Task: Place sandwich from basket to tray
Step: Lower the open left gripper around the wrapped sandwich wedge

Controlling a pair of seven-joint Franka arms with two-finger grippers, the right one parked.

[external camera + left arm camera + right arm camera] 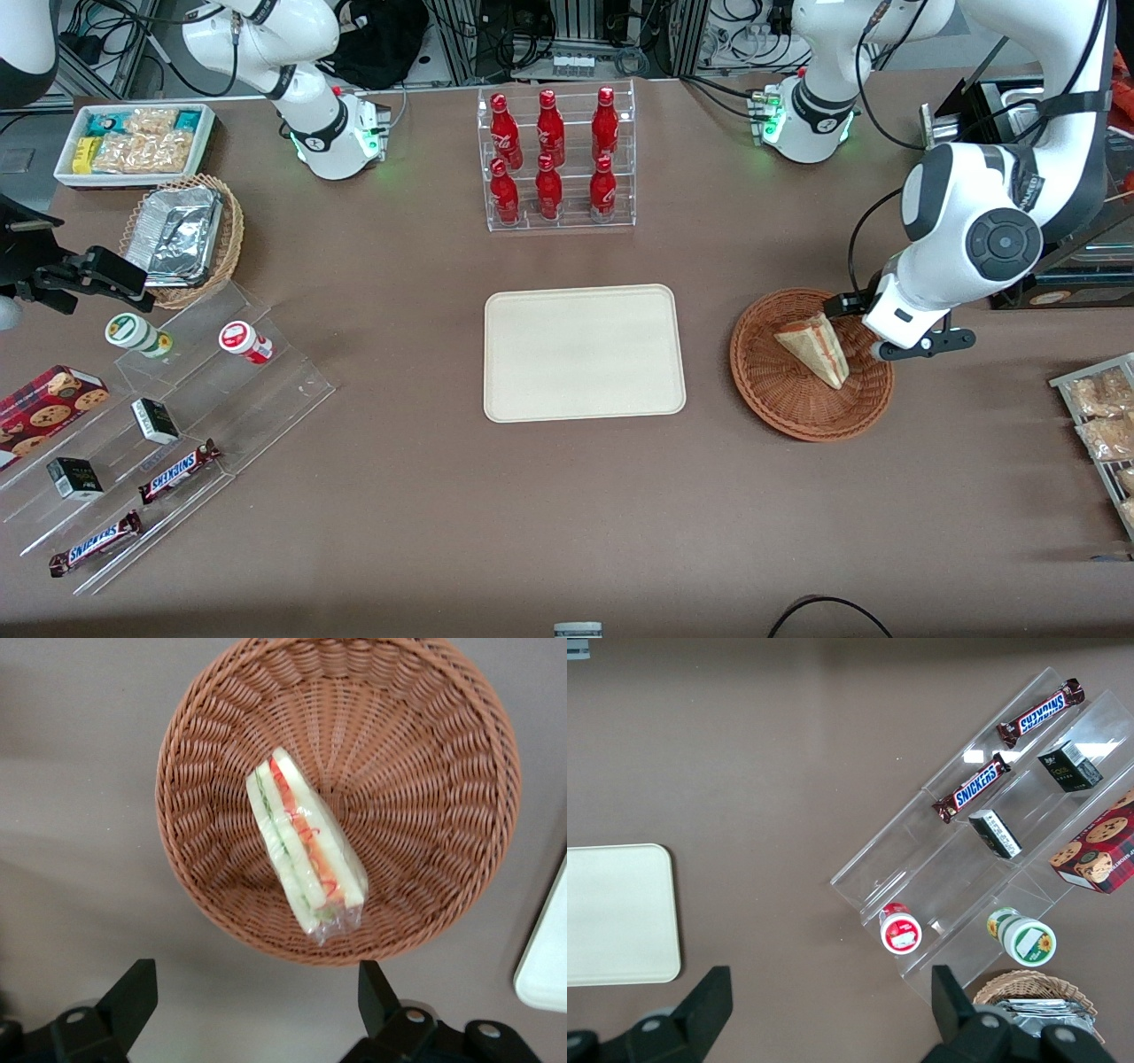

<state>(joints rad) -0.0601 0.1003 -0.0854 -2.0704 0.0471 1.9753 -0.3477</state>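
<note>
you are at the approach step: the left arm's black two-finger gripper [252, 1005] hangs above the working arm's edge of the round reddish-brown woven wicker basket [780, 399], its fingers [131, 997] spread wide and holding nothing. the small triangular sandwich of pale white bread [815, 347] lies inside the basket, roughly in its middle, resting on a flat face with the red and green filling layers showing along one long edge; it looks wrapped in clear film, bunched at one tip. the flat rectangular cream-beige tray [532, 354] sits near the middle of the brown table, beside the basket and apart from it. next, you likely need to centre the fingers across the wedge's bread faces, then descend inside the rim; the film may be slippery and the bread soft, so close gently.
</note>
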